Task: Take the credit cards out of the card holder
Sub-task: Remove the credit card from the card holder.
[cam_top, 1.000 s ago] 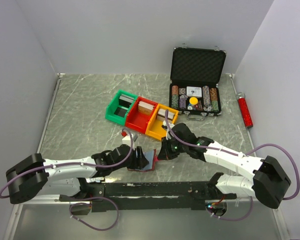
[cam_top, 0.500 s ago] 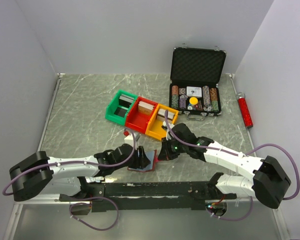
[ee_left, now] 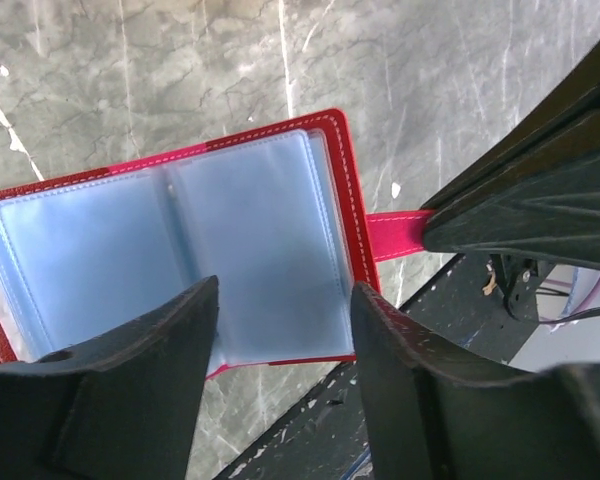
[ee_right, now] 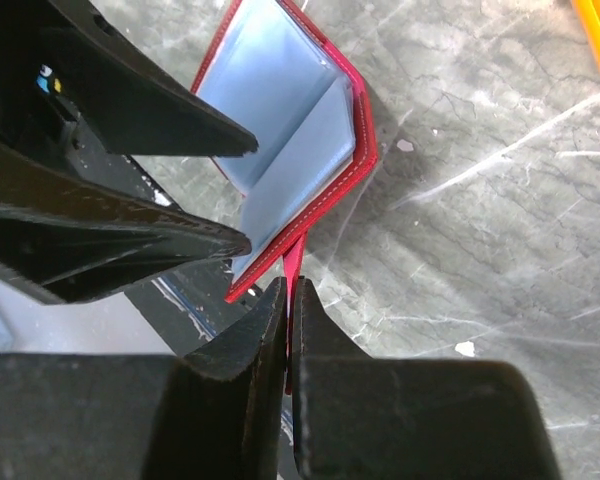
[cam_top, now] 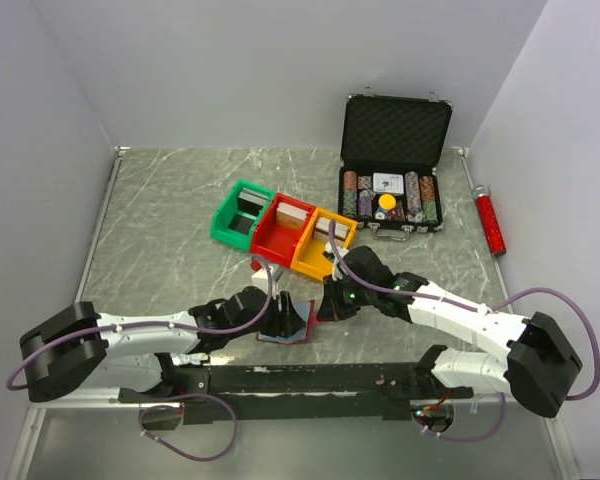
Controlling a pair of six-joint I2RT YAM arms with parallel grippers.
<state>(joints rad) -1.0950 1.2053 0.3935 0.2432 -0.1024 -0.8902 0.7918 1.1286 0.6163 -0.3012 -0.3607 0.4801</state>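
Note:
The card holder (cam_top: 298, 325) is a small red wallet lying open near the table's front edge, with one leaf tilted up. Pale blue-grey glossy plastic sleeves form its pages, also visible in the right wrist view (ee_right: 275, 95). My left gripper (ee_left: 283, 300) is open and hangs over the holder's near edge, one finger on each side of the right-hand page and nothing between them. My right gripper (ee_right: 292, 290) is shut on the holder's red strap tab (ee_right: 294, 258), pinching it at the holder's right side (cam_top: 325, 300).
Green (cam_top: 242, 212), red (cam_top: 283, 228) and yellow (cam_top: 322, 243) bins stand in a row behind the holder. An open black chip case (cam_top: 395, 165) sits at the back right. A red cylinder (cam_top: 491, 222) lies by the right wall. A black rail (cam_top: 310, 380) runs along the front.
My left arm has edged a little to the right toward the holder and its jaws stand slightly wider. The right gripper and the holder have not moved.

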